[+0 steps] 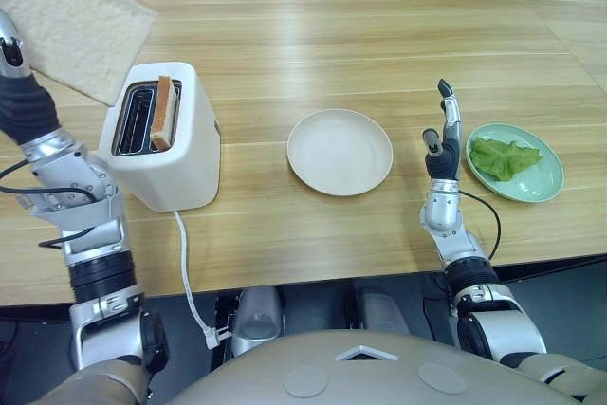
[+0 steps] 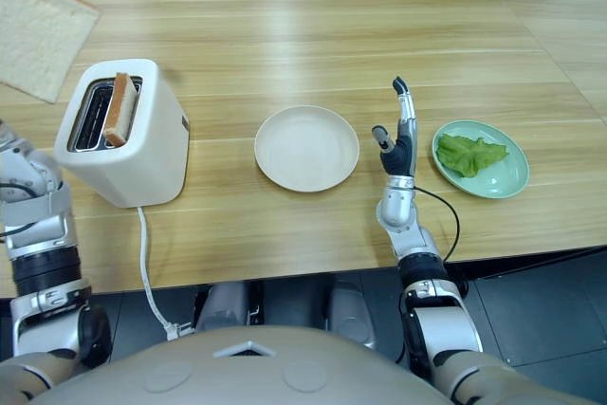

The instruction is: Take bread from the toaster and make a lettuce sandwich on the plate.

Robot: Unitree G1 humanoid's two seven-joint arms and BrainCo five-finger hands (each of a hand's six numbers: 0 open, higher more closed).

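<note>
A large slice of bread (image 1: 71, 16) is raised close to the camera at the upper left, above the toaster. My left hand (image 1: 11, 52) grips it at its lower left edge. The white toaster (image 1: 175, 154) stands on the left of the wooden table, with a second slice (image 1: 164, 111) upright in its right slot. An empty cream plate (image 1: 340, 152) lies at the middle. My right hand (image 1: 444, 144) stands upright and open between that plate and a green plate (image 1: 545, 187) that holds a lettuce leaf (image 1: 503, 156).
The toaster's white cord (image 1: 185, 272) runs over the table's front edge and hangs down. The wooden table (image 1: 341, 26) stretches far back behind the plates.
</note>
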